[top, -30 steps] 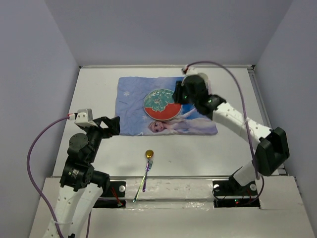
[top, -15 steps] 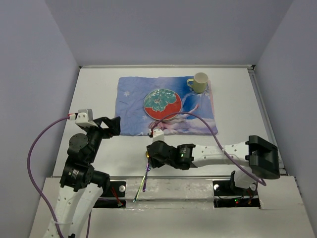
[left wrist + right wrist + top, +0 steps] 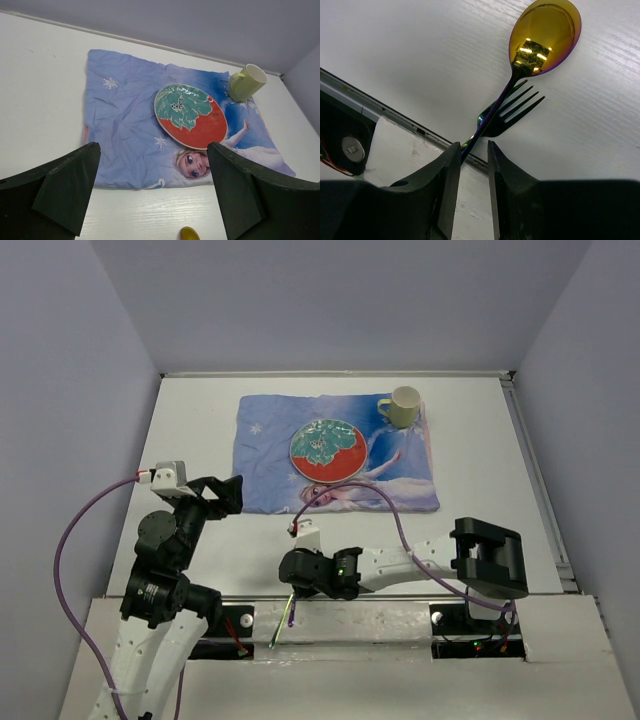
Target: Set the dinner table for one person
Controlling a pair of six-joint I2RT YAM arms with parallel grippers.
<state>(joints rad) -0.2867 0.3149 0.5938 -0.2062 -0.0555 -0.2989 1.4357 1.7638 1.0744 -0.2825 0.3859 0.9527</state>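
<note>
Right gripper (image 3: 473, 146) down low on the near side of the mat (image 3: 270, 445), well clear of its edge, pointed at the cutlery. Fingers (image 3: 445, 190) drawn in to a narrow slit, not fully closed. Into that slit, the thin handle of the spoon (image 3: 545, 32), close against one finger. White showing beside it, so no firm pinch to be seen. Gold bowl face up, out ahead of the fingertips, on the side toward the mat. Under the spoon's neck and crossed by it, a fork (image 3: 512, 114), tines also toward the mat, just beside the bowl. Both iridescent, purple-green along the handles, flat on the table (image 3: 190, 430), handles trailing back past its near edge.

Left gripper (image 3: 152, 145) raised off the mat's near left corner, aimed across the cloth. Spread wide, holding nothing.

On the mat, about its middle and a little to the far side, a round plate (image 3: 328, 450), green and red. At the mat's far right corner, upright on the cloth, a pale yellow-green mug (image 3: 403, 406), handle turned left toward the plate. Mat itself blue, printed, wrinkled, laid flat on the far half of the table. White table beneath everything, reaching past the mat on every side, narrowest on the far side.
</note>
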